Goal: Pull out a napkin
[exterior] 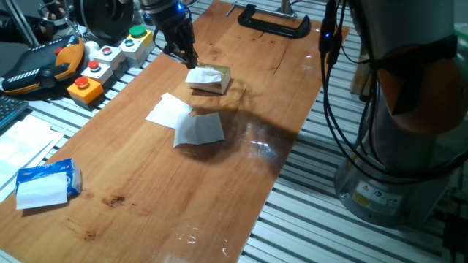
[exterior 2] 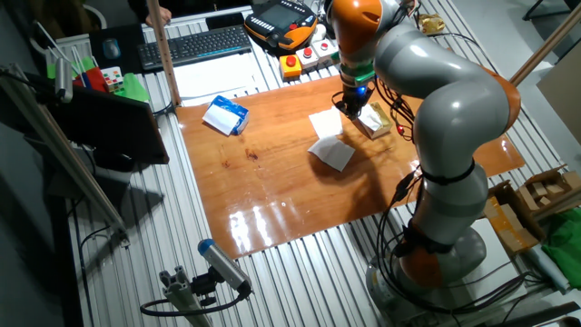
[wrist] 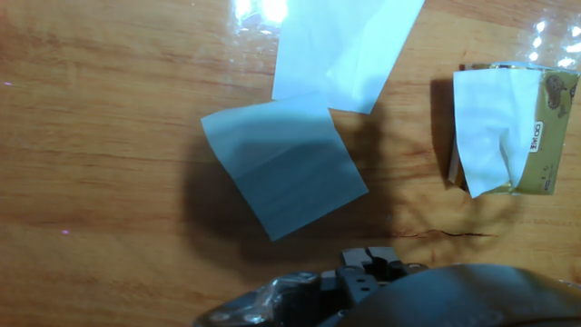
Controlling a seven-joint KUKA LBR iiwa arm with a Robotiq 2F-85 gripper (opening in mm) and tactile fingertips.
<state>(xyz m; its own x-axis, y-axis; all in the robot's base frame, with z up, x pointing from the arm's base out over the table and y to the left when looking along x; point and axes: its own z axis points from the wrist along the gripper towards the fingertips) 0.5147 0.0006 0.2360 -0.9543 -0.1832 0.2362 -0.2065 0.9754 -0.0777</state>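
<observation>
The small tan-gold cardboard box (exterior: pixel 216 82) lies on the wooden table, with the white crumpled napkin (exterior: pixel 202 74) sticking out of its top. In the hand view the napkin (wrist: pixel 491 127) covers most of the box (wrist: pixel 550 127) at the right edge. My gripper (exterior: pixel 190 60) hangs well above the table, higher than the box, with its tips clear of the napkin. It also shows in the other fixed view (exterior 2: pixel 352 104). The fingers are shut. Nothing shows between them.
Two flat white square sheets (exterior: pixel 169 110) (exterior: pixel 199 129) lie in front of the box. A blue tissue packet (exterior: pixel 48 181) lies near the left front edge. Button boxes (exterior: pixel 110 62) and a pendant stand to the left, and a black clamp (exterior: pixel 274 23) is at the far edge.
</observation>
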